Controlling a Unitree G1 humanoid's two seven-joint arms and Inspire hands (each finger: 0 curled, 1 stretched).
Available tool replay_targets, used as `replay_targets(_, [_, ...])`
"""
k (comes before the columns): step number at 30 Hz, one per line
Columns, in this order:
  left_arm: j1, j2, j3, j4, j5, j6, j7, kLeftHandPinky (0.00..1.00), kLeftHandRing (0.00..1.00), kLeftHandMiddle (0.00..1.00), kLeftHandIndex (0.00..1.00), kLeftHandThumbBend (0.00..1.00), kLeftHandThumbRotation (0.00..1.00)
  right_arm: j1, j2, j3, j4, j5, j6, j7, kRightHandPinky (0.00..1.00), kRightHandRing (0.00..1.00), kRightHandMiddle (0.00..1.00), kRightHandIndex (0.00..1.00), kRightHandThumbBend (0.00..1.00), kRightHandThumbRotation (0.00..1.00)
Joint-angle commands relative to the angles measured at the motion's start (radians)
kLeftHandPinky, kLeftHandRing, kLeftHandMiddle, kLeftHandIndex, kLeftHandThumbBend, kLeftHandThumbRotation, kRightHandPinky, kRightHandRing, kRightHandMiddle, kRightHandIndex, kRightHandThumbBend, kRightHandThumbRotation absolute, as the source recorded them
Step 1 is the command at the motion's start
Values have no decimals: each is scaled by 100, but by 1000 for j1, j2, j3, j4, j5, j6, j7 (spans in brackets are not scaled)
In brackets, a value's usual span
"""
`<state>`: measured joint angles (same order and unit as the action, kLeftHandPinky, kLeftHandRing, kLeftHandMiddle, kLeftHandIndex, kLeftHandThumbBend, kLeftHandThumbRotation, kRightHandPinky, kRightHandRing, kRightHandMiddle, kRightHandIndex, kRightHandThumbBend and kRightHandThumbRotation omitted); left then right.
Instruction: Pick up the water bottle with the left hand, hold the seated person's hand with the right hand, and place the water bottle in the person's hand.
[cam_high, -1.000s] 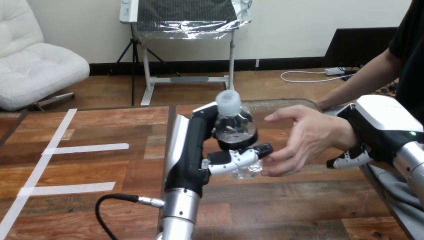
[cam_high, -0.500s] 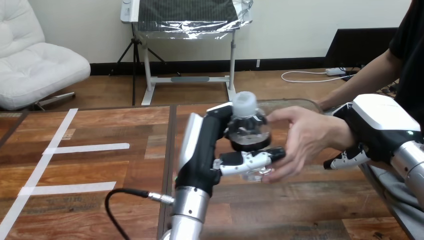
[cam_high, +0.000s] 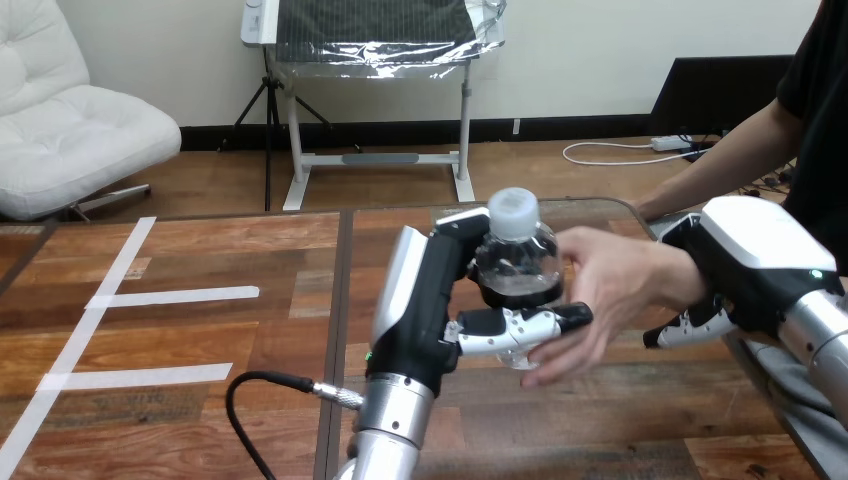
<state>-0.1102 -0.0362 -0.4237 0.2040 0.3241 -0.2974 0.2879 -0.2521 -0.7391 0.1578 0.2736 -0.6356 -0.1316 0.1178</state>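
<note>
A clear water bottle (cam_high: 515, 262) with a white cap stands upright in my left hand (cam_high: 440, 300), whose fingers and thumb curl round it above the table's middle. The person's hand (cam_high: 600, 290) reaches in from the right, palm toward the bottle, its fingers touching the bottle's right side and my fingers. My right hand (cam_high: 740, 265) sits at the person's wrist, its white back toward the camera and its fingers (cam_high: 690, 325) curled below the wrist. Whether they grip the wrist is hidden.
The wooden table (cam_high: 200, 400) carries white tape lines (cam_high: 170, 296) at the left. A black cable (cam_high: 250, 400) loops beside my left forearm. The table's right edge lies just under my right arm.
My left hand has carried the bottle to the right. My right hand stays at the wrist.
</note>
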Motion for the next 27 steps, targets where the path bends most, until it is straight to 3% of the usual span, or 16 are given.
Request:
replay_targets(1, [-126, -169, -21, 3, -4, -32, 33, 36, 40, 44, 45, 66, 0, -27, -4, -25, -36, 3, 7, -16, 20, 27, 36, 38, 78, 0])
replay_targets(20, [-150, -196, -67, 43, 6, -41, 56, 35, 40, 45, 45, 67, 0, -18, 0, -35, -31, 11, 0, -18, 20, 27, 35, 38, 78, 0])
replay_targets(23, [-149, -198, -76, 36, 11, -28, 54, 34, 39, 44, 45, 67, 0, -18, 2, -36, -49, 9, 26, 3, 20, 27, 36, 38, 77, 0])
replay_targets(27, [-147, -206, -82, 39, 2, -30, 52, 34, 39, 44, 45, 67, 0, -19, 2, -38, -28, 15, -9, -21, 20, 27, 35, 37, 78, 0])
